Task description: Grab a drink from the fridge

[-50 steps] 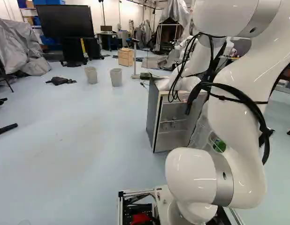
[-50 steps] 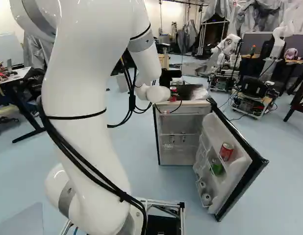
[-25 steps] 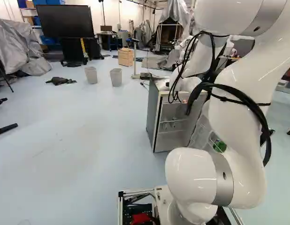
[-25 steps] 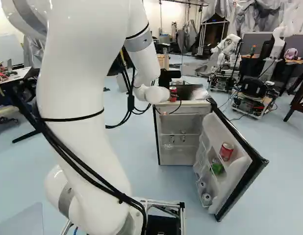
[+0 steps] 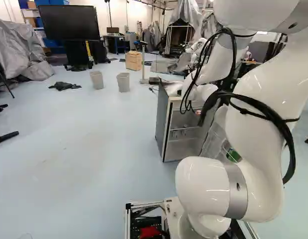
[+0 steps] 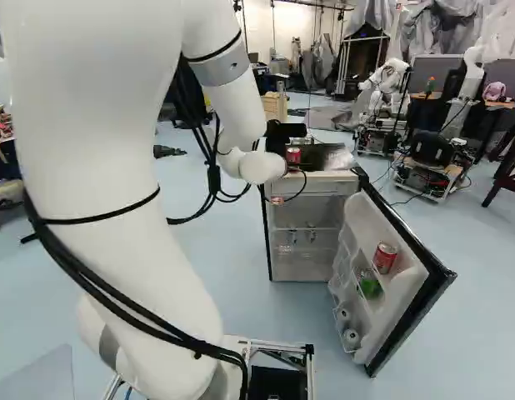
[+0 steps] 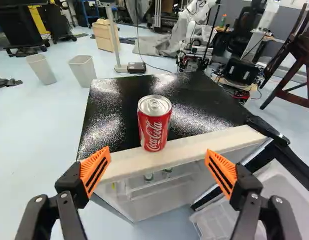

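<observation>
See the white arm [image 6: 99,150] cut off in both base views, masking part of the fridge [image 5: 162,124] in the left one. Find on the fridge's open door [image 6: 403,292] another red can [image 6: 385,257] and a half-hidden green can [image 6: 370,287]. Spot the gripper [image 6: 277,200] largely obscured before the fridge, spread wide, gripping nothing. Find the red drink can [image 7: 154,125] upright atop the fridge, ahead of the gripper.

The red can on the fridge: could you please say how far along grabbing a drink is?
The fridge door already stands open. The gripper is open and empty; the red can stands upright on the fridge top, ahead of it. If that is the intended drink, it has just been released there, and the gripper is backing away.
</observation>
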Tool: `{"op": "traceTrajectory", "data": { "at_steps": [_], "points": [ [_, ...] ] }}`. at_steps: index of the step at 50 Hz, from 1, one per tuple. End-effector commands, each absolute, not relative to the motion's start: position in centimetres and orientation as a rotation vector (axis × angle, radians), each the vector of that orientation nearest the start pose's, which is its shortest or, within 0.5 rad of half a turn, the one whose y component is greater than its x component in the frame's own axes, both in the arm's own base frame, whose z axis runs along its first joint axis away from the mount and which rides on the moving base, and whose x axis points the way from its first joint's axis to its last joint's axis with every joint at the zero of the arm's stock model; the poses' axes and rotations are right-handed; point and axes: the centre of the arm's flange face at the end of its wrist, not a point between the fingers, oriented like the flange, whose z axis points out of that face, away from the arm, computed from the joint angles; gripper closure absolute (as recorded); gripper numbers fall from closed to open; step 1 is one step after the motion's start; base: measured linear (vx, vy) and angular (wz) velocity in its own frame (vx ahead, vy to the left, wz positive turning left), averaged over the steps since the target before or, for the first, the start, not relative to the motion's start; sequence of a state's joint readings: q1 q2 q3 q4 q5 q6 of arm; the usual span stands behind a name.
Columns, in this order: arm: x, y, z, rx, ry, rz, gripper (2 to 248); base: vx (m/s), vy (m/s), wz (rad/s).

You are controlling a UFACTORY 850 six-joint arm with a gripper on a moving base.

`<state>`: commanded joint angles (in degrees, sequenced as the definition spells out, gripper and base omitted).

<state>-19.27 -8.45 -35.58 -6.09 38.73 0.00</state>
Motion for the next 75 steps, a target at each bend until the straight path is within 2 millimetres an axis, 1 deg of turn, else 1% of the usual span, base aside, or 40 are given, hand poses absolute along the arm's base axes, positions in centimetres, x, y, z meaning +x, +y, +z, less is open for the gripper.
{"op": "traceTrajectory", "data": {
  "at_steps": [24,45,75],
  "points": [
    [39.8,-16.4,42.5,-2.769,0.386,-1.863,3,0.0,0.0,0.0],
    [36.6,-18.3,44.6,-2.758,0.484,-1.951,3,0.0,0.0,0.0],
    [33.5,-21.9,44.7,-2.796,0.658,-1.961,3,0.0,0.0,0.0]
  ]
}}
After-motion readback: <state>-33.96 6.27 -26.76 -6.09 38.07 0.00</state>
